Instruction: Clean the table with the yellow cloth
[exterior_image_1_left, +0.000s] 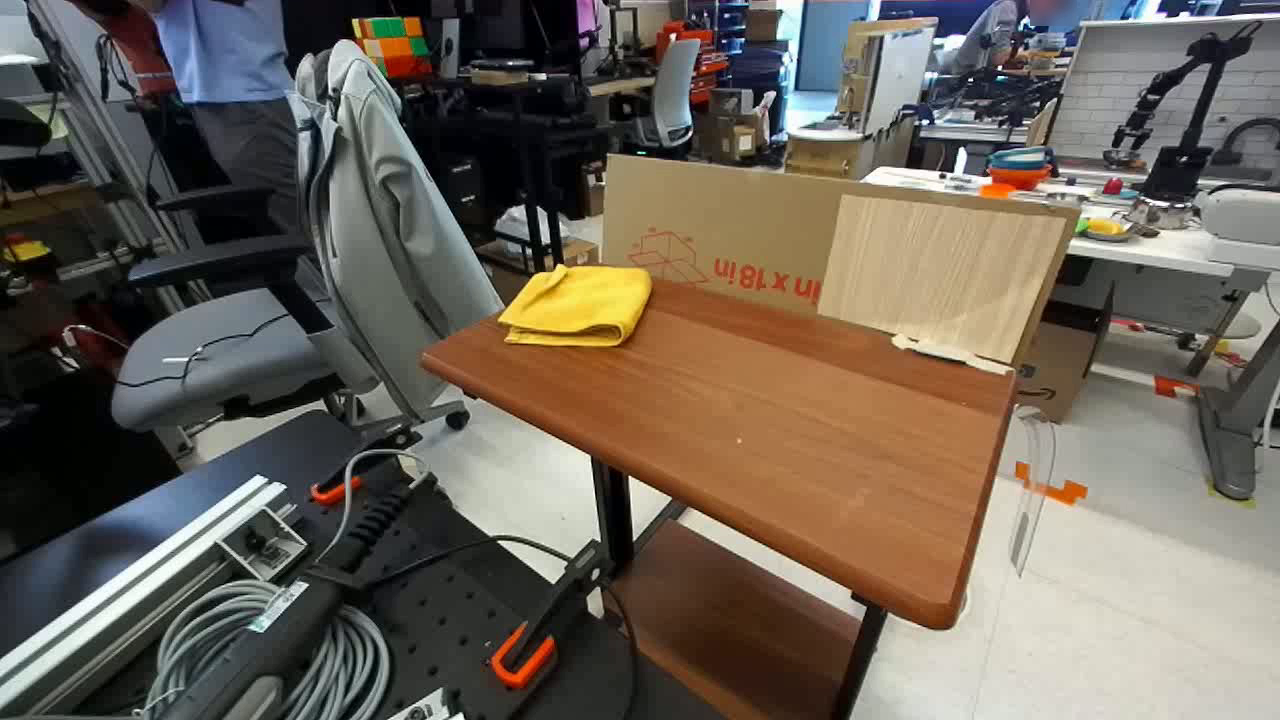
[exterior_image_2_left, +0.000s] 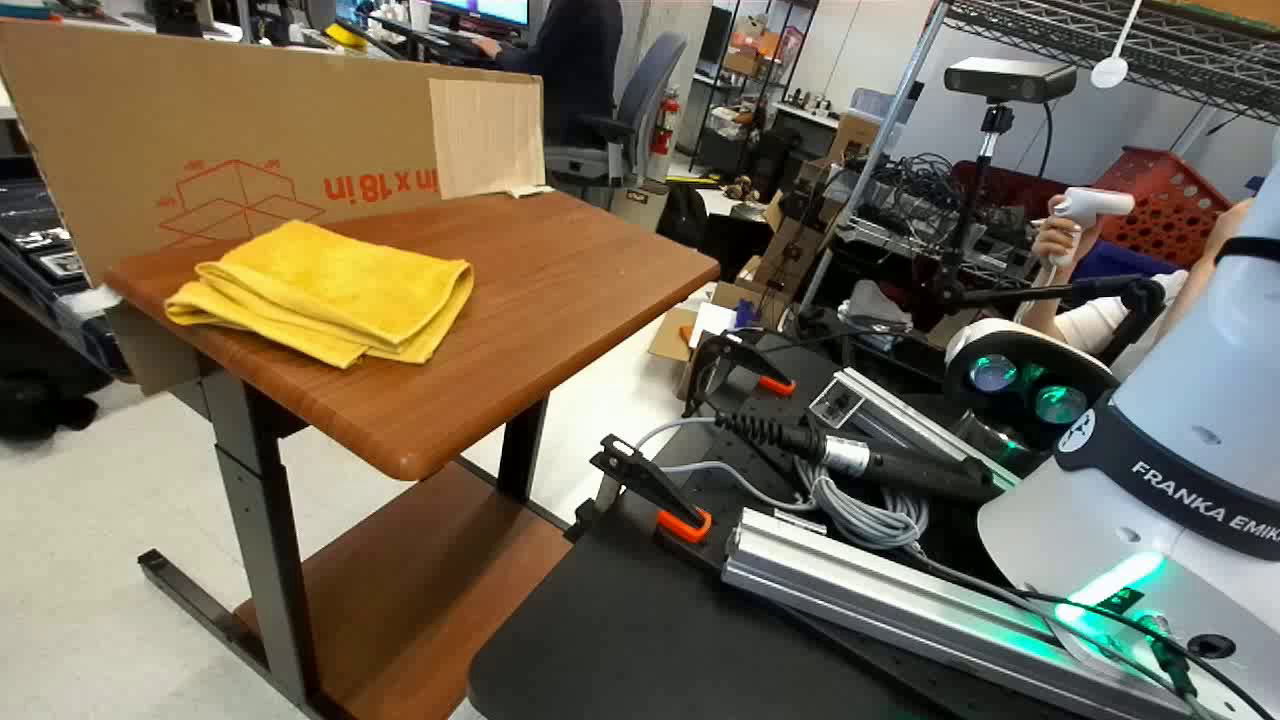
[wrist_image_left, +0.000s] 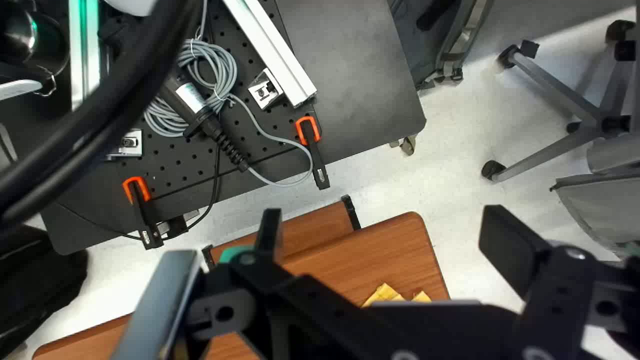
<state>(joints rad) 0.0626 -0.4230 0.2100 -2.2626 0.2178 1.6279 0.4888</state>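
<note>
The yellow cloth (exterior_image_1_left: 578, 306) lies folded on one end of the reddish-brown table (exterior_image_1_left: 780, 430). The cloth (exterior_image_2_left: 335, 285) and the tabletop (exterior_image_2_left: 560, 255) also show in an exterior view, with the cloth near a corner by the cardboard. In the wrist view only small tips of the cloth (wrist_image_left: 384, 295) show past the gripper body, which hides the rest. The table (wrist_image_left: 350, 265) lies below the gripper there. My gripper (wrist_image_left: 386, 235) is open, its fingers wide apart with nothing between them. It is well above the table and not touching the cloth. Neither exterior view shows the gripper.
A cardboard sheet (exterior_image_1_left: 720, 215) stands along the table's far edge, with a plywood board (exterior_image_1_left: 945, 270) against it. A black bench (exterior_image_2_left: 620, 610) holds cables (exterior_image_2_left: 865, 510), orange-tipped clamps (exterior_image_2_left: 685, 522) and a metal rail (exterior_image_2_left: 900, 610) beside the robot base (exterior_image_2_left: 1130, 520). A chair (exterior_image_1_left: 230, 350) stands nearby.
</note>
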